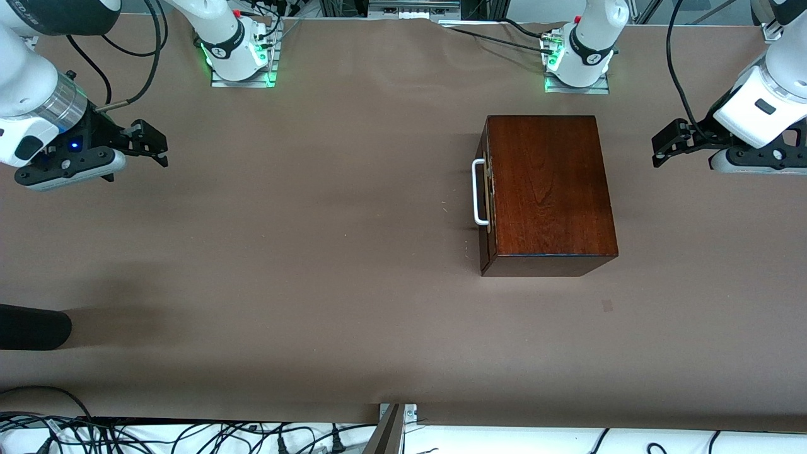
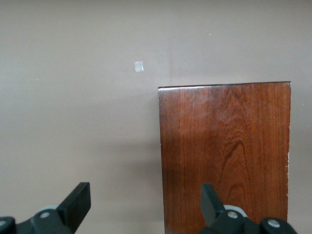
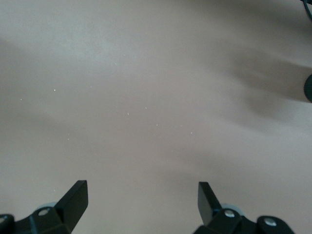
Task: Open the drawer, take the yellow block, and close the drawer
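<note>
The glossy mahogany box (image 1: pixel 548 189) stands on the brown table toward the left arm's end. Its drawer (image 1: pixel 484 195) is pushed fully in, and the white bar handle (image 1: pixel 479 192) faces the right arm's end. The yellow block is hidden. My left gripper (image 1: pixel 659 150) hovers open beside the box at the left arm's end; in the left wrist view the left gripper (image 2: pixel 146 195) is empty, with one fingertip (image 2: pixel 210 197) over the box top (image 2: pixel 224 151). My right gripper (image 1: pixel 157 146) waits open at the right arm's end; the right gripper (image 3: pixel 142 192) is over bare table.
A dark rounded object (image 1: pixel 31 326) pokes in at the right arm's end, nearer to the camera. A small square mark (image 1: pixel 607 306) lies on the table nearer to the camera than the box. Cables run along the near table edge (image 1: pixel 403 419).
</note>
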{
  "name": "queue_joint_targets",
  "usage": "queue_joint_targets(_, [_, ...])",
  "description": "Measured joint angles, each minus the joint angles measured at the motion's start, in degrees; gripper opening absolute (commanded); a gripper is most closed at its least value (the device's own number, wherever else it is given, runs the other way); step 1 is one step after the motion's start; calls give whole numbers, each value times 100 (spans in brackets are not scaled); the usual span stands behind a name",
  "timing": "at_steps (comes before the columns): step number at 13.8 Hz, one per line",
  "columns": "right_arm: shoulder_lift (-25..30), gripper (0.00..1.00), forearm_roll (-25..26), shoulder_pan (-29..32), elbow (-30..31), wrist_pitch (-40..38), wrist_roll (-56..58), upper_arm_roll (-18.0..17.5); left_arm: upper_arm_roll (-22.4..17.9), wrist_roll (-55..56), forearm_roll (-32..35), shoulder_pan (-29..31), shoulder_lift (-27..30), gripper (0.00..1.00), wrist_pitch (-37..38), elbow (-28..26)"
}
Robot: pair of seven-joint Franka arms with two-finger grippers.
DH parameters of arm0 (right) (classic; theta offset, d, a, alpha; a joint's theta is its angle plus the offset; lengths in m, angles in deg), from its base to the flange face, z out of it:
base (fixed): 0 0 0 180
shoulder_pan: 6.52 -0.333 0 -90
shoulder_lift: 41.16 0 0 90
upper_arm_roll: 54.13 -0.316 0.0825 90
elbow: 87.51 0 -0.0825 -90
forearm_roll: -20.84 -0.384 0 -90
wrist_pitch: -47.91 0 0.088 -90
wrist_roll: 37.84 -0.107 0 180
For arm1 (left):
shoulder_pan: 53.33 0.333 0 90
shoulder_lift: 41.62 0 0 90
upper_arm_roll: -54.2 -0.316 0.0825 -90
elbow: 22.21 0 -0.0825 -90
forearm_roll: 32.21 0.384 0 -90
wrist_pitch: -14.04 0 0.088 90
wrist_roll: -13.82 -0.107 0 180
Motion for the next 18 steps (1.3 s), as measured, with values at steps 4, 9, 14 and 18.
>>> queue_joint_targets(4, [0,100,0,0,0,0,0,0,0,16,0,-4,0,100,72,0])
queue_joint_targets(9, [0,100,0,0,0,0,0,0,0,17,0,-13,-1,100,216,4])
queue_joint_targets(14, [0,100,0,0,0,0,0,0,9,17,-4,-205,-97,100,576,12])
queue_joint_targets(18, [0,100,0,0,-1,0,0,0,243,43,-28,-580,-332,100,559,17])
